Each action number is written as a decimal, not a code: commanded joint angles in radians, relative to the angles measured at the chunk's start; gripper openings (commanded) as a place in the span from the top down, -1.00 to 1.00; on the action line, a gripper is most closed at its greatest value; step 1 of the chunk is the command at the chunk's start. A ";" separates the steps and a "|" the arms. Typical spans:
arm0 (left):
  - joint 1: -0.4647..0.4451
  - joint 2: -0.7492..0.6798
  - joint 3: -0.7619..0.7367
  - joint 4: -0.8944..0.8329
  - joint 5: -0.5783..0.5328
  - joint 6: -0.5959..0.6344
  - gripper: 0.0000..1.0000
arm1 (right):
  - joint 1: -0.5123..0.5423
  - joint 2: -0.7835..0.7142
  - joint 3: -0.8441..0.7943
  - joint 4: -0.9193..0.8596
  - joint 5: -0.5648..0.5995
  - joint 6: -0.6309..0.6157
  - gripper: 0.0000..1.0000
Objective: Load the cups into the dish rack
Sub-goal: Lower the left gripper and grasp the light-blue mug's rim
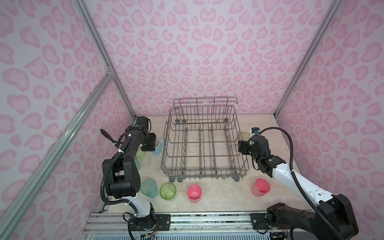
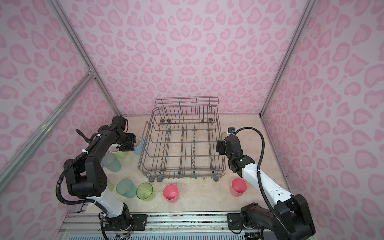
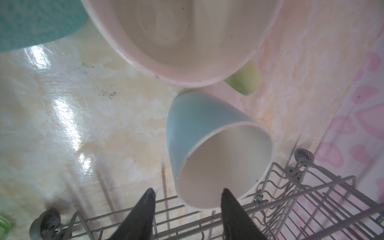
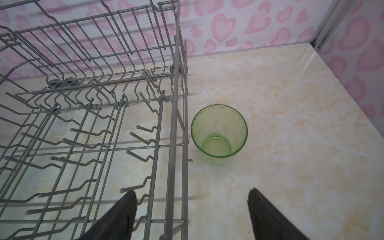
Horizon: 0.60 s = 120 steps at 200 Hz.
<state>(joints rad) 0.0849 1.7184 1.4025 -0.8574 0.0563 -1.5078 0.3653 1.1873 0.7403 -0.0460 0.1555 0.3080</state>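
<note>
Cups standing on marbled table [image 1: 218, 200], all outside dish rack [image 1: 207, 172]; rack at table centre, taller rail toward back wall. Along near edge, left to right in both top views: teal cup [image 1: 148, 188], lime-green cup [image 1: 168, 191] just beside it, pink tumbler [image 1: 194, 192], then, well apart, second pink tumbler [image 1: 260, 187]; all four mouth up. Cluster left of rack, partly hidden by left arm: light-blue mug [image 1: 158, 146] just beside rack's left wall, second lime-green cup [image 1: 140, 154], second teal cup [image 2: 111, 162], pale cream cup [image 2: 113, 149]. Left gripper [image 3: 188, 193] low over light-blue mug; jaws parted in left wrist view, one finger [image 3: 145, 207] outside mug's wall, other finger in front of its mouth, rim between them; not pinching, contact with rim impossible to judge. Second lime-green cup large and close in same view, mouth up. Right gripper [image 4: 191, 199] hovering above rack's right wall, jaws spread wide, nothing between them but rack wire below. Clear lime-green cup [image 4: 219, 133] upright on table just outside that wall, ahead of fingertips and apart from them; olive-looking in both top views, just behind gripper body
</note>
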 commanded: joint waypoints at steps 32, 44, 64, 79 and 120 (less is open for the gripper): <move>0.003 0.037 0.004 0.009 0.005 -0.028 0.00 | 0.027 -0.002 -0.012 0.047 -0.011 -0.031 -0.67; 0.005 0.048 0.004 0.010 0.006 -0.030 0.02 | 0.030 -0.003 -0.014 0.047 -0.009 -0.035 -0.67; 0.006 0.068 0.008 0.017 0.009 -0.029 0.08 | 0.034 -0.006 -0.013 0.043 -0.003 -0.037 -0.67; 0.006 0.082 0.013 0.017 0.007 -0.028 0.14 | 0.035 -0.008 -0.013 0.043 0.001 -0.038 -0.67; 0.006 0.109 0.019 0.024 0.018 -0.032 0.30 | 0.039 -0.011 -0.013 0.044 0.010 -0.038 -0.67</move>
<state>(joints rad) 0.0906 1.8126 1.4071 -0.8371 0.0708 -1.5257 0.4011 1.1797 0.7326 -0.0196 0.1551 0.2764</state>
